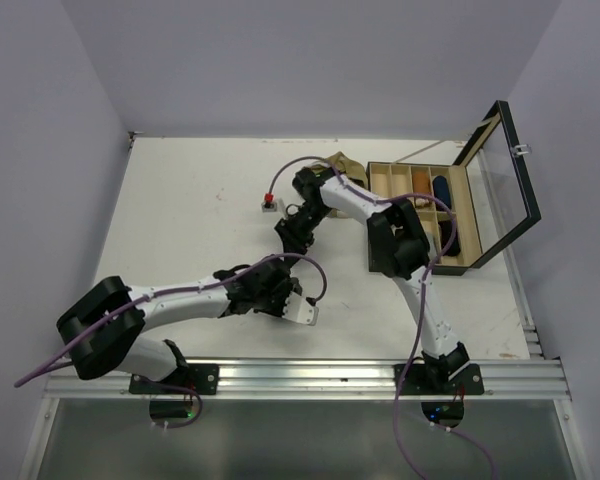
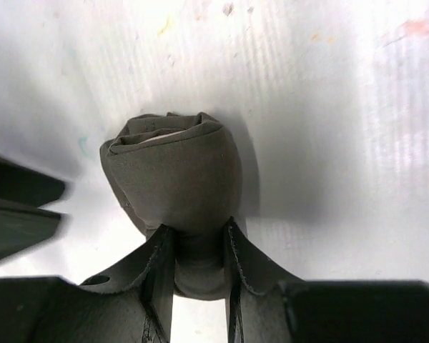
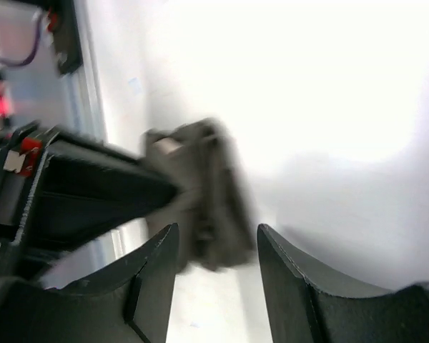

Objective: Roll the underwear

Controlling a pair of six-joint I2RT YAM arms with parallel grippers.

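Observation:
A dark brown underwear (image 2: 173, 171) lies rolled into a tight bundle on the white table. My left gripper (image 2: 199, 232) is shut on the roll's near end, with the cloth pinched between both fingers. In the top view the left gripper (image 1: 275, 278) sits at mid-table and hides the roll. My right gripper (image 3: 216, 236) is open just short of the blurred roll (image 3: 207, 186), nothing between its fingers. It hangs right behind the left one (image 1: 292, 238). An olive-tan underwear (image 1: 345, 163) lies at the back, partly covered by the right arm.
A wooden box (image 1: 385, 180) with compartments stands open at the right, its glass lid (image 1: 505, 185) raised; rolled items, one dark blue (image 1: 442, 190), lie inside. A small white part with a red button (image 1: 270, 203) sits behind the grippers. Purple cables trail from both arms.

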